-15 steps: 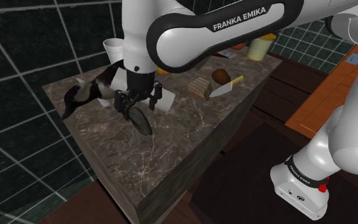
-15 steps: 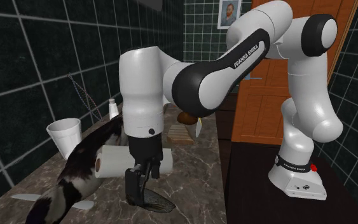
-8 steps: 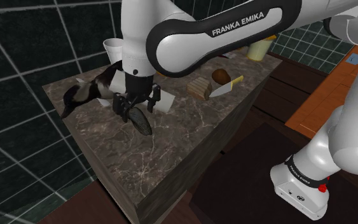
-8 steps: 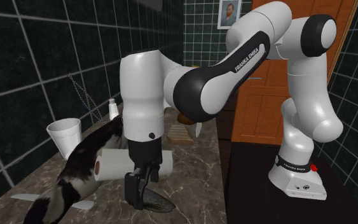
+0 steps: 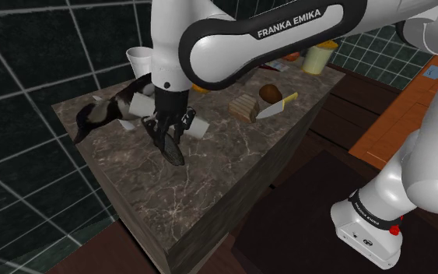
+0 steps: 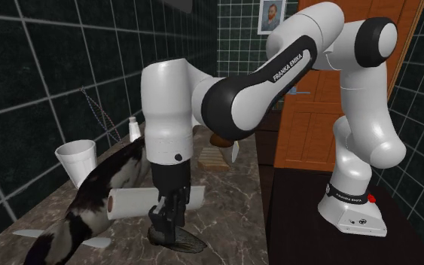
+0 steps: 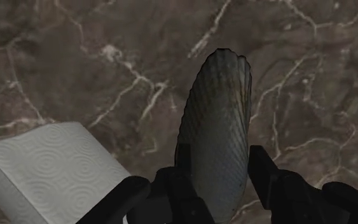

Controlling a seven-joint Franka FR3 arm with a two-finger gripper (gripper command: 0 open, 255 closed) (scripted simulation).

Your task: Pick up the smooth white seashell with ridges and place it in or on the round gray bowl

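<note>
Two black fingers of your pincer (image 7: 220, 159) had closed in on both sides of the near end of the grey ridged seashell (image 7: 217, 108), which lay flat on the marble desk (image 7: 311, 76) beside the paper roll (image 7: 50, 168), its long axis running straight ahead between them.

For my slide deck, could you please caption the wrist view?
Gripper low over a ridged grey seashell on a brown marbled counter, white paper roll alongside.
</note>
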